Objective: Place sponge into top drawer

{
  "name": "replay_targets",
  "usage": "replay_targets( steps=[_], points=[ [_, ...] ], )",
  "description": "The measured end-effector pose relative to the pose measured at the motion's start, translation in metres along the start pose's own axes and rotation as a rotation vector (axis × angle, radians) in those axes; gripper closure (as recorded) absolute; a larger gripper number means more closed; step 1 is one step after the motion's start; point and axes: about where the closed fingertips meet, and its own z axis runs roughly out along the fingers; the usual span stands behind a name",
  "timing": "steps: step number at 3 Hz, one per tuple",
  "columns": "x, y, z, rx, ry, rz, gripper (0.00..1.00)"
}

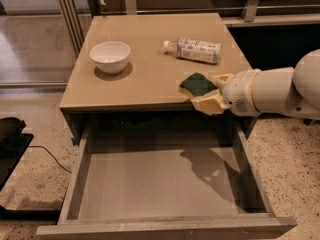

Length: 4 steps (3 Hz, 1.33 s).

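Green-topped foam, the sponge (198, 84), likely light and squashy, is hanging by one edge in the closed gripper (212, 91) over the bench's (145, 66) front lip.

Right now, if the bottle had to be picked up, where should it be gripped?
Mid-body on the label, from above, jaws across its short width: the bottle lies on its side, cap toward the bowl. The gripper is busy, holding the sponge at the front edge of the table.

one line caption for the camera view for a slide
Gripper holding the sponge at the front edge of the table, top drawer open below
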Motion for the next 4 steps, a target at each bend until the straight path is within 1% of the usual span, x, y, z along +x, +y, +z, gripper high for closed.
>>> replay_targets(
  steps=[1,2,3,4],
  points=[
    [0.034,0.024,-0.013,-0.007,-0.002,0.033,1.0],
    [0.08,0.047,0.01,-0.065,0.033,0.102,1.0],
    [0.116,0.072,0.053,-0.159,0.076,0.172,1.0],
    [0.147,0.086,0.096,-0.24,0.131,0.257,1.0]
  ],
)
